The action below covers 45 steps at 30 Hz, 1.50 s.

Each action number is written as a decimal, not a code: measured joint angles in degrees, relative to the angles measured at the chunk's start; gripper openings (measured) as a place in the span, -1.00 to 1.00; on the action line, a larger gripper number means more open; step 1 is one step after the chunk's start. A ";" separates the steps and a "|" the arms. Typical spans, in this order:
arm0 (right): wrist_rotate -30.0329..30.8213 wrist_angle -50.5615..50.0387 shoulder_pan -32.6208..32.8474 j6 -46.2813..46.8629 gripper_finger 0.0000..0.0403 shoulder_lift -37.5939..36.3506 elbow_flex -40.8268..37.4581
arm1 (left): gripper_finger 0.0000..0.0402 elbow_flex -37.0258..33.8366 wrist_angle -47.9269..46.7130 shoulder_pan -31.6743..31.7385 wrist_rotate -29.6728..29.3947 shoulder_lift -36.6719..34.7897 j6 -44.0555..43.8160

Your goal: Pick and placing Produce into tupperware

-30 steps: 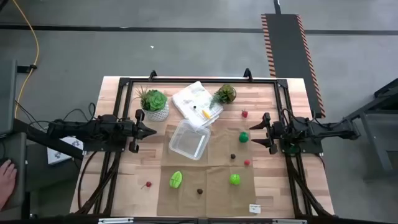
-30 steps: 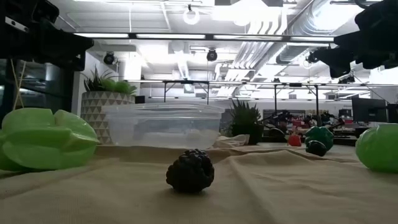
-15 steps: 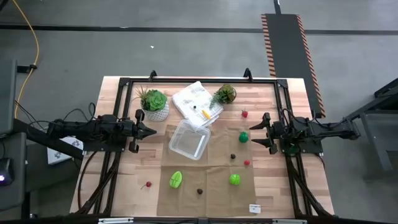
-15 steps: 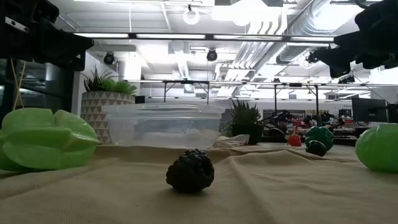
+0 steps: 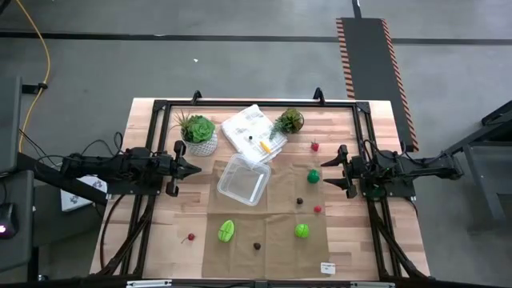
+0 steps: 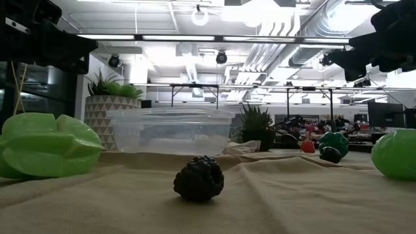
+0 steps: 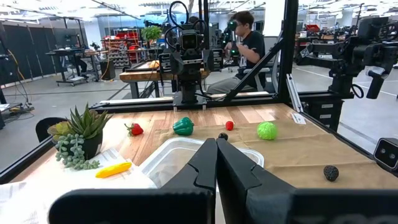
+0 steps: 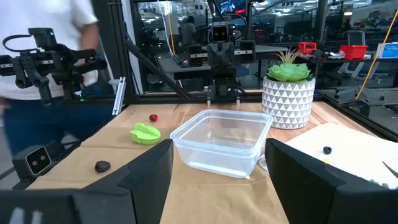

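The clear square tupperware (image 5: pixel 243 181) stands open near the table's middle, also seen in the right wrist view (image 8: pixel 221 140). The produce lies scattered around it: a light green piece (image 5: pixel 226 231), a green ball (image 5: pixel 302 230), a dark green pepper (image 5: pixel 314 175), a strawberry (image 5: pixel 314 146), small red (image 5: pixel 318 209) and dark brown (image 5: pixel 257 246) pieces. My left gripper (image 5: pixel 196 169) hangs level and shut at the left, its fingers together (image 7: pixel 216 149). My right gripper (image 5: pixel 326 171) hangs level and open at the right, empty (image 8: pixel 219 144).
Two potted plants (image 5: pixel 198 132) (image 5: pixel 289 122) and a white cloth with a yellow piece (image 5: pixel 261 145) sit at the far side. A tan cloth (image 5: pixel 272 220) covers the near middle. A black frame (image 5: pixel 256 102) borders the table. People show beyond the table.
Neither arm and nothing on the table has moved. A person's hand beyond the table's left edge has gone out of view.
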 joint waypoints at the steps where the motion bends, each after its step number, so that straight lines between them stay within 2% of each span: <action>1: 0.01 -0.01 0.01 0.00 0.22 0.00 0.01 | -1.00 0.02 0.00 0.00 0.00 0.00 0.00; 26: 0.00 -0.01 0.00 0.00 0.22 0.01 0.00 | -1.00 0.01 0.00 -0.02 0.02 0.00 -0.31; 28: -0.01 -0.02 0.00 0.00 0.22 -0.02 -0.01 | -1.00 0.00 0.04 0.00 0.48 0.00 -6.24; 35: 0.02 -0.01 0.02 0.00 0.22 0.00 -0.01 | -1.00 0.00 0.13 0.00 0.92 0.00 -41.09; 38: 0.02 0.45 -0.01 1.26 0.22 0.00 -0.01 | -1.00 0.00 0.13 0.00 0.87 0.00 -53.26; 42: 0.02 0.87 0.02 11.18 0.22 0.01 -0.03 | -1.00 0.00 0.13 0.00 0.72 -0.01 -63.01; 45: 0.02 2.09 0.02 27.16 0.22 0.01 -0.03 | -1.00 0.00 0.14 0.00 0.69 -0.01 -66.52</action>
